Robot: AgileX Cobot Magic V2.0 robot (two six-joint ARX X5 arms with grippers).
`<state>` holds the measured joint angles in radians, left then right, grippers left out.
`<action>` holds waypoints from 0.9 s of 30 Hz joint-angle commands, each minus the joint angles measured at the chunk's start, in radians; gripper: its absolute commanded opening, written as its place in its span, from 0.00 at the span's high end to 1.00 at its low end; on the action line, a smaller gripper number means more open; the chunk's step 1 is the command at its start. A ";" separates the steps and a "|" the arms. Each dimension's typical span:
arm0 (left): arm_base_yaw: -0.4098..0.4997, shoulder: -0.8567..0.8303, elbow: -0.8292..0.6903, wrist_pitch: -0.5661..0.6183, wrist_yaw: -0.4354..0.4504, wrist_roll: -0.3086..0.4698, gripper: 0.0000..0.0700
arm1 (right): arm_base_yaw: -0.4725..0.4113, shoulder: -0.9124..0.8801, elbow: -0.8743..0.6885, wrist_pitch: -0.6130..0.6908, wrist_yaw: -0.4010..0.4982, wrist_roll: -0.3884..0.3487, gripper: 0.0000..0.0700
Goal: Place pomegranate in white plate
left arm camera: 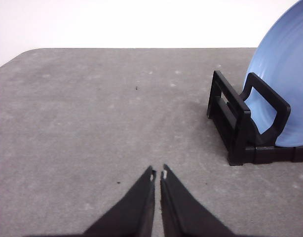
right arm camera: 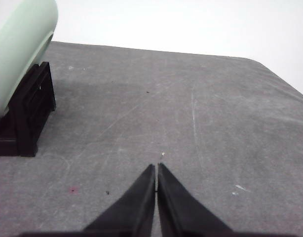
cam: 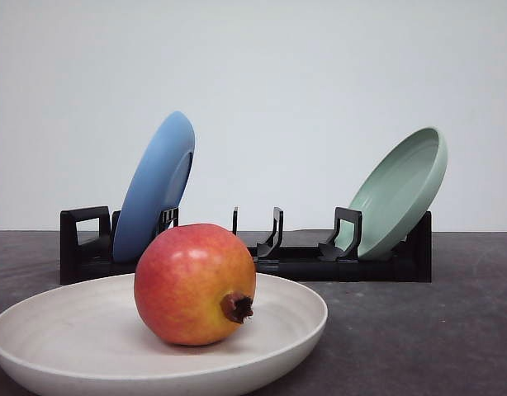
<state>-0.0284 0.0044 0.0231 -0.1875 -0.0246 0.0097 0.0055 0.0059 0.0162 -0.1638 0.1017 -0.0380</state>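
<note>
Grey tabletop (cam: 452, 330) stretches under a pale wall, and on it we see the pomegranate (cam: 194, 283) sitting inside the white plate (cam: 55, 330), crown nub facing front-right. Behind it, a black rack (cam: 303, 262) holds a blue plate (cam: 154, 186) leaning at its left end and a green plate (cam: 398, 194) at its right. Our left gripper (left arm camera: 158, 174) and right gripper (right arm camera: 156, 166) both hang over bare table, fingers pressed together with nothing between them.

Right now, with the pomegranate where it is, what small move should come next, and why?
Probably none beyond holding both arms back. The pomegranate already sits inside the white plate, free of either hand. The left hand and right hand are shut over bare table, holding nothing.
</note>
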 commanded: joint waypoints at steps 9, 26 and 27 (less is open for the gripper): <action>0.001 -0.002 -0.011 -0.001 -0.005 -0.003 1.00 | -0.001 -0.002 -0.005 0.006 0.001 -0.007 1.00; 0.001 -0.002 -0.011 -0.001 -0.005 -0.003 1.00 | -0.001 -0.002 -0.005 0.006 0.001 -0.007 1.00; 0.001 -0.002 -0.011 -0.001 -0.005 -0.003 1.00 | -0.001 -0.002 -0.005 0.006 0.001 -0.007 1.00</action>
<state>-0.0284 0.0044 0.0231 -0.1875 -0.0246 0.0097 0.0055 0.0059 0.0162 -0.1638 0.1017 -0.0380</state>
